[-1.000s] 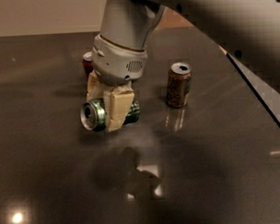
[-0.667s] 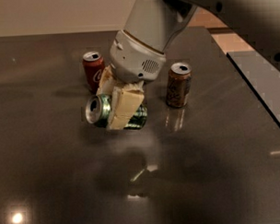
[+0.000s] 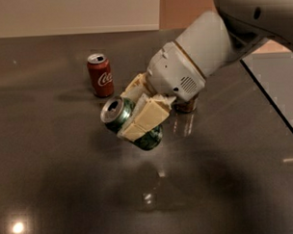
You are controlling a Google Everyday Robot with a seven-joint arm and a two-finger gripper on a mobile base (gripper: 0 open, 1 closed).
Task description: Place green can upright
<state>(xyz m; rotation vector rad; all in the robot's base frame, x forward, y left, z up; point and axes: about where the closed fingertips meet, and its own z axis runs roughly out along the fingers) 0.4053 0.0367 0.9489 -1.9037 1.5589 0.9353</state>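
Observation:
The green can (image 3: 118, 114) is held in my gripper (image 3: 136, 109), lifted a little above the dark table (image 3: 52, 180). It is tilted, with its silver top pointing up and to the left. The cream fingers (image 3: 145, 120) are shut around its body, one in front and one behind. The white arm reaches in from the upper right.
A red Coca-Cola can (image 3: 100, 75) stands upright behind and to the left. A brown can (image 3: 186, 106) stands behind the wrist, mostly hidden. The table's right edge (image 3: 271, 105) runs diagonally, with a lighter surface beyond it.
The gripper has lifted the green can off the table and turned it, so its top now points up-left. The arm has swung to the right, uncovering the red can and covering the brown one.

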